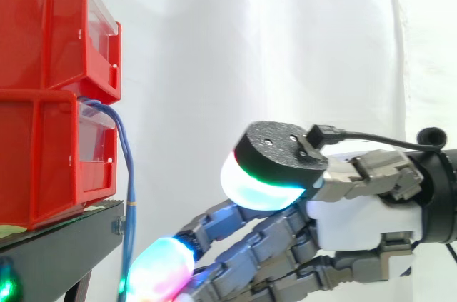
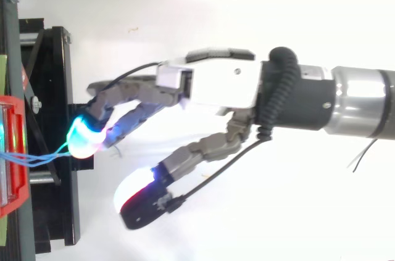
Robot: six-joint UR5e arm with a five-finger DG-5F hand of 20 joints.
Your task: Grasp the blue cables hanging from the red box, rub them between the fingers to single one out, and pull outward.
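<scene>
Red bins [image 1: 43, 38]; blue cables [image 1: 131, 188]; black stand [image 1: 61, 243]

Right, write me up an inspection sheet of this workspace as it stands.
Surface: black stand, with the bins at its edge.
Job's things: blue cables; two red bins stacked, upper bin on lower bin.
Clutter: nothing seen.
Hand: open, coming in from the right; fingertips low beside the blue cables, thumb spread well apart above. Contact with the cables cannot be told.
Cables: the blue cables hang from the lower bin's front, down past the stand's edge.
Surroundings: white curtain behind.
</scene>
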